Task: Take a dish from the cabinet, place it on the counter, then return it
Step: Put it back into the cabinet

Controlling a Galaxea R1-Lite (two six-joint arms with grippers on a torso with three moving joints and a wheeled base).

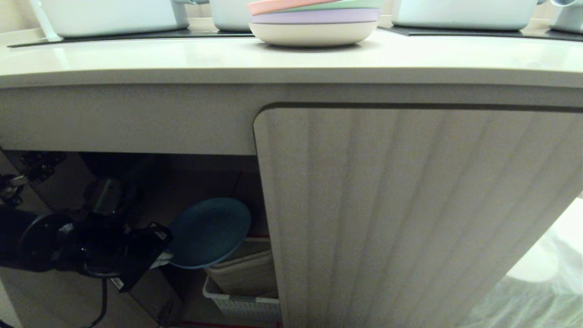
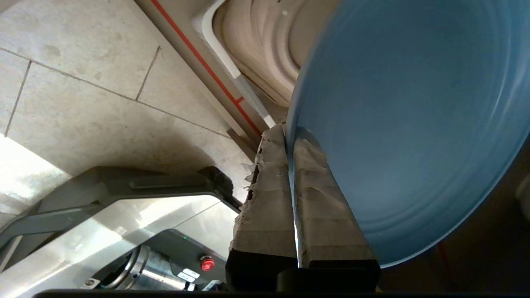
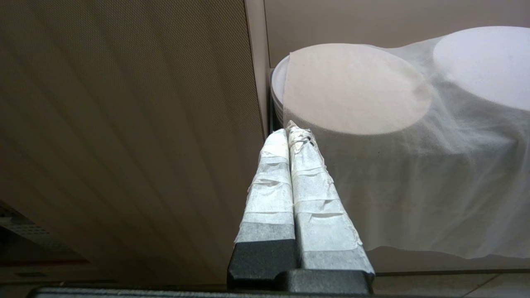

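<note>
My left gripper (image 2: 290, 140) pinches the dish (image 2: 410, 124) by its rim, plate tilted on edge at lower left of the head view, inside the open bay of the cabinet (image 1: 410, 218). Edge grip judged to keep it slim past the door. Just below: white basket (image 1: 241, 303) holding beige ware. The counter (image 1: 182, 59) overhangs above, pastel plate stack (image 1: 314, 23) on it. Right gripper (image 3: 288, 132) closed, empty, parked beside the ribbed door.

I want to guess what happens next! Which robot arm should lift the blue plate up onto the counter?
The left. Its fingers already pinch the rim of the round light blue plastic plate in the open cabinet. The right arm's fingers are shut on nothing beside the closed ribbed beige door.
</note>
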